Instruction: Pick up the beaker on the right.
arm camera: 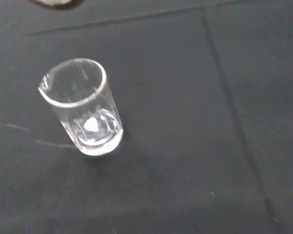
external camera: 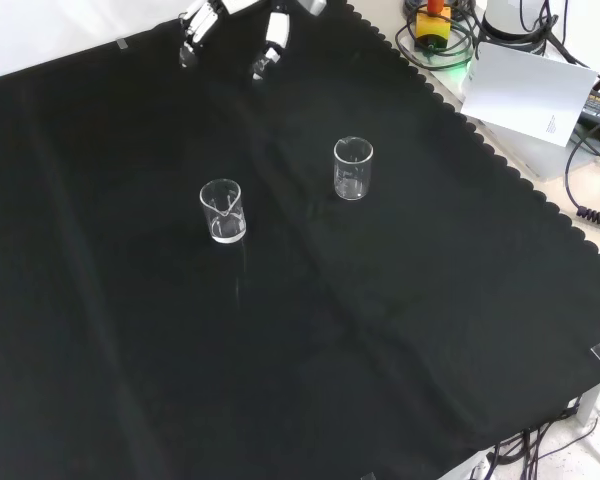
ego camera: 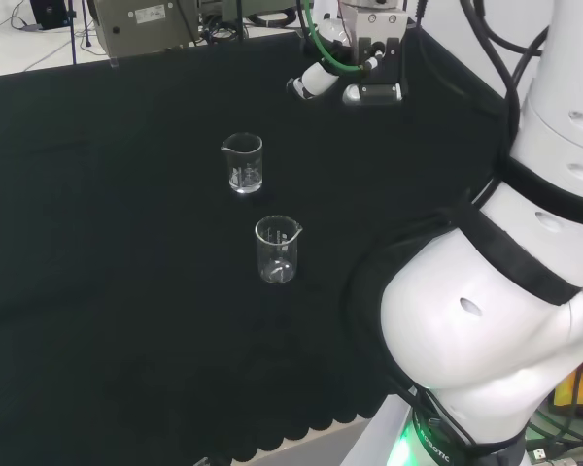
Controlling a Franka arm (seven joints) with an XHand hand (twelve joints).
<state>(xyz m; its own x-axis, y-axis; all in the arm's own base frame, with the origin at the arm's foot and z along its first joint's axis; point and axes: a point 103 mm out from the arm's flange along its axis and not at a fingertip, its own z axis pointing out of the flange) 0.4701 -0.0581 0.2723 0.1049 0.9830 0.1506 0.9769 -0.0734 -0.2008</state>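
Two clear beakers upright on the black-clothed tabletop (external camera: 130, 380), right-hand beaker (external camera: 353, 168) in the front view well apart from the hand (external camera: 230, 30), hand raised at the far edge, fingers relaxed, holding nothing, other beaker (external camera: 223, 211) nearby

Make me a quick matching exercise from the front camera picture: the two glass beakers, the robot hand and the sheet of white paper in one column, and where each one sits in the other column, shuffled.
Things:
1. left beaker
2. right beaker
3. robot hand
4. white paper

Places, front view:
A. top edge, above the cloth
B. off the cloth, upper right
C. on the cloth, nearer the scalloped edge
D. on the cloth, lower and further left

Pairs: 1-D, 2-C, 3-A, 4-B
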